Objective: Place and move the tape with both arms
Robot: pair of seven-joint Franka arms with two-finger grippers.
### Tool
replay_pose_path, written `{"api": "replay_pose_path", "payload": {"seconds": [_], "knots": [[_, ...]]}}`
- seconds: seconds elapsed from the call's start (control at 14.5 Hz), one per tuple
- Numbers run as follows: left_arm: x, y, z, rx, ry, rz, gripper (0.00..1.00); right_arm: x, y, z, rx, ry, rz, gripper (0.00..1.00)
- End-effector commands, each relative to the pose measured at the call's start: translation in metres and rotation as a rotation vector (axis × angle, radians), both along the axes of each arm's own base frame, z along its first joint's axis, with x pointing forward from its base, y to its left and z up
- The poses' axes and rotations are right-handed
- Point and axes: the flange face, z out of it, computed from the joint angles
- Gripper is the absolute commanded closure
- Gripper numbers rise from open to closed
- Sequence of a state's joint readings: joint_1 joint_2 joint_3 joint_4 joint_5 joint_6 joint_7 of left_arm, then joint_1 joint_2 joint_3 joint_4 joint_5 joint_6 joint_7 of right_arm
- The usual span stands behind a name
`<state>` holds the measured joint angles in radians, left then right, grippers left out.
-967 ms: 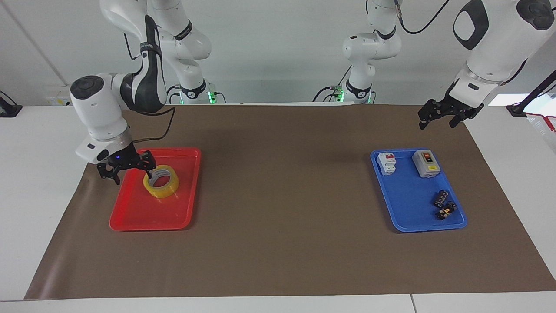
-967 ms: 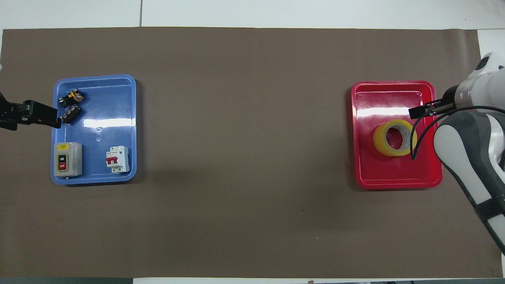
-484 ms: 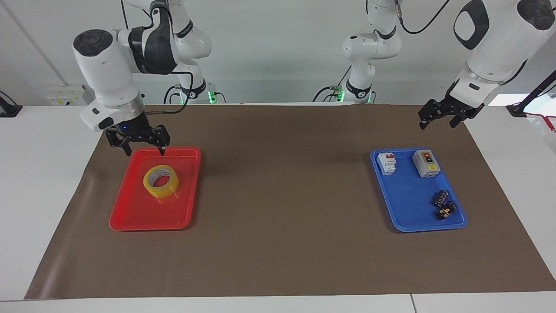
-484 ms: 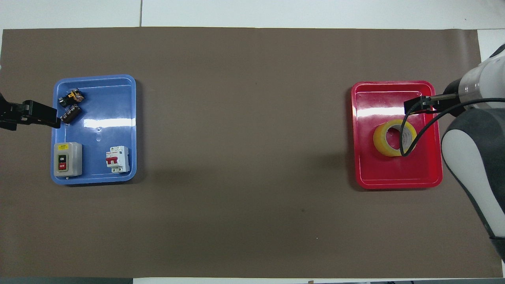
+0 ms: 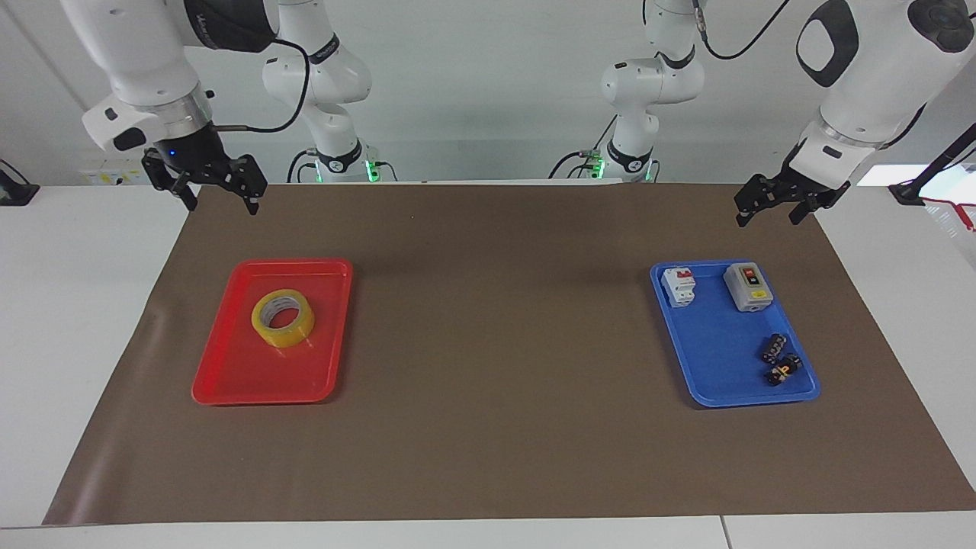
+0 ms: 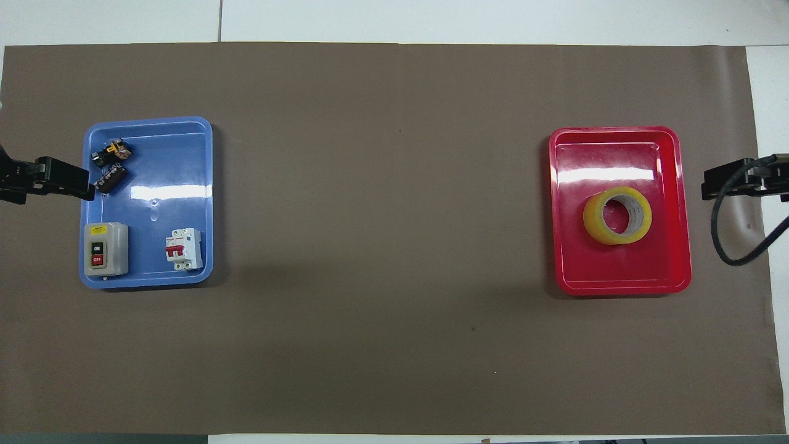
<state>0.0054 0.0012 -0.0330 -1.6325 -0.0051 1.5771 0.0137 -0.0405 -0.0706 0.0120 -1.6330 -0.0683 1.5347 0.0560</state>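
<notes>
While nearly the whole white counter [image 5: 46, 320] is covered by a wide brown paper sheet [image 5: 496, 343], every place below is given relative to the flat red plastic tray [image 5: 229, 381], which lies toward the right arm's end of that sheet. Well apart from the red tray, toward the left arm's end, a rectangular blue plastic tray [image 5: 713, 358] is seen, in which a grey switch box with red and black buttons [image 5: 748, 287], a white circuit breaker with a red lever [image 5: 679, 286] and two small black connector pieces [image 5: 778, 360] are held. Inside the red tray, in its half nearer to the robots, the ring-shaped roll of translucent yellow packing tape [image 5: 283, 317] is laid flat, touched by nothing. The black right claw [image 5: 218, 194] is held raised, clear of the red tray, near the sheet's short edge beyond it, with its fingers apart and empty. The black left claw [image 5: 768, 204] is held waiting near the sheet's opposite short edge beside the blue tray, its fingers likewise apart and empty.
</notes>
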Motion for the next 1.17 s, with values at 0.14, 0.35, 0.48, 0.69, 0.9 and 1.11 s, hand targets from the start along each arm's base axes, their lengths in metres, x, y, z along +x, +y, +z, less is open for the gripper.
{"api": "replay_pose_path", "payload": {"seconds": [0.14, 0.35, 0.48, 0.69, 0.9, 1.11], "knots": [[-0.009, 0.002, 0.003, -0.024, -0.001, 0.004, 0.0, -0.007, 0.012, -0.01, 0.01, 0.031, 0.012, 0.0], [-0.009, 0.002, 0.003, -0.024, -0.001, 0.004, 0.0, -0.005, 0.025, -0.001, 0.012, 0.016, 0.047, 0.0], [-0.009, 0.002, 0.003, -0.024, -0.001, 0.004, 0.0, -0.001, 0.038, 0.015, 0.033, 0.019, 0.067, 0.0], [-0.009, 0.001, 0.003, -0.023, -0.001, 0.003, 0.0, 0.005, 0.033, 0.034, 0.033, 0.043, 0.055, 0.0], [-0.009, 0.002, 0.003, -0.024, -0.001, 0.004, 0.0, 0.007, 0.031, 0.034, 0.042, 0.025, 0.055, 0.0], [-0.009, 0.002, 0.003, -0.024, -0.001, 0.004, 0.0, 0.006, 0.028, 0.037, 0.048, 0.024, 0.049, 0.0]]}}
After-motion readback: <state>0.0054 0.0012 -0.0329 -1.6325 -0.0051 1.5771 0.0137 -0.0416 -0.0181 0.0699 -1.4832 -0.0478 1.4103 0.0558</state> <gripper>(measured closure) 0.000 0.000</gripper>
